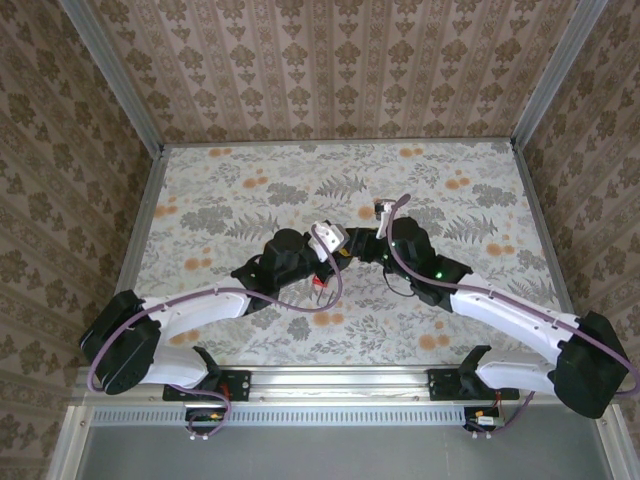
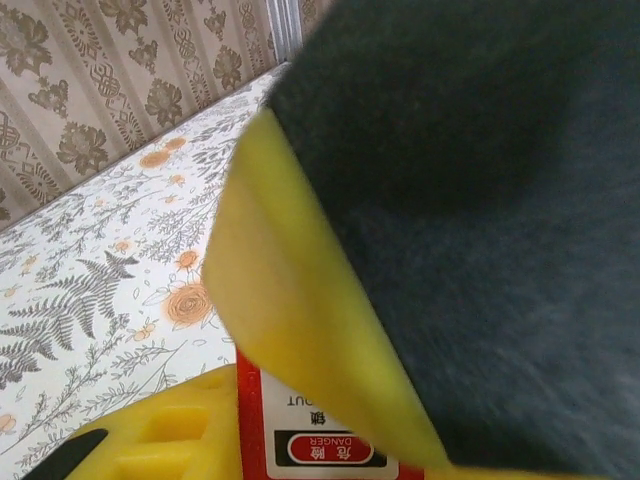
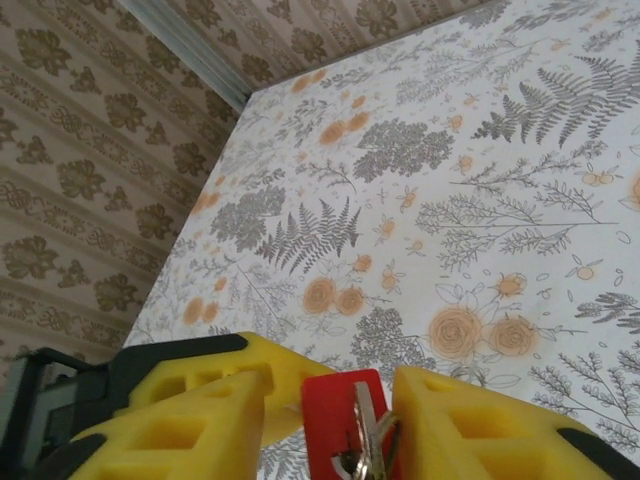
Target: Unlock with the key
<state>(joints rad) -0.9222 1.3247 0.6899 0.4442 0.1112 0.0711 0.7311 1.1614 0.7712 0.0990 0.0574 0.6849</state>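
Key (image 3: 366, 436) in red padlock (image 3: 326, 408) sits between right gripper (image 3: 342, 428) fingers.

A flat table (image 1: 250, 190) with a white top printed in grey ferns and leaves and clusters of orange flowers spans the floor of the cell. Silver aluminium rails (image 1: 330, 382) edge it, with the broadest along the near side. Brown damask wallpapered walls (image 1: 330, 70) rise at its left, far and right edges.

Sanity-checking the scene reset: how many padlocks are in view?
2. One red padlock is near the middle of the table and another is held up in the left gripper, with a metal key against it. More could be hidden beneath the arms.
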